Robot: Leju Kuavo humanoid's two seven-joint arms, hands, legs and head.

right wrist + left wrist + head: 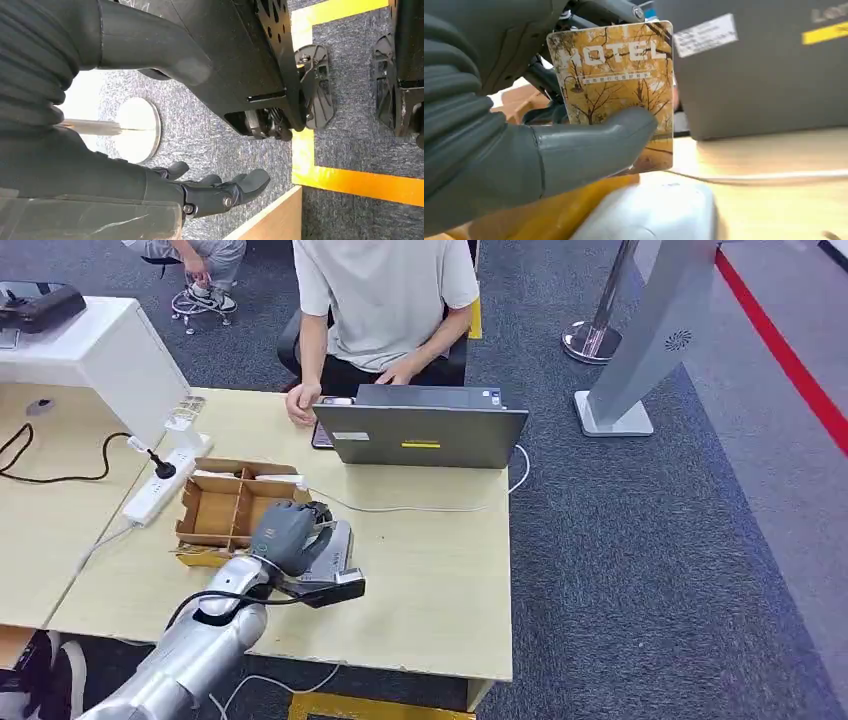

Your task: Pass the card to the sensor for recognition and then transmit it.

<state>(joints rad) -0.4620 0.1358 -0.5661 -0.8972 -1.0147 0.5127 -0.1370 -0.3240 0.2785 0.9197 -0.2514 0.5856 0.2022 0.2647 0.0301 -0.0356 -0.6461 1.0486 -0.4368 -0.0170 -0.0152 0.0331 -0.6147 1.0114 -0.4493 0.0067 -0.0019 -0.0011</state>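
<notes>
1. The left robot hand sits over the pale wooden bench, just in front of the cardboard divider box, on the robot's side of it; its thumb and darker fingers are clamped on the card.
2. The card is yellow-orange with bare trees and the word HOTEL in white; in the left wrist view it stands roughly upright in the grasp, printed face toward the camera, with the thumb pressed across its lower part.
3. Just beside the box, under the left robot hand, lies a silver-grey sensor unit; in the left wrist view the same pale rounded casing shows just below the card; whether card and casing touch I cannot tell.
4. Beyond the box, further from the robot, a grey laptop stands with its lid toward the robot; a person in a light shirt sits behind it, one hand resting on the bench beside it.
5. To the left of the box lies a white power strip with a black plug in it.
6. The right robot hand hangs over grey carpet, well away from the box; its fingers are spread apart and hold nothing.
</notes>
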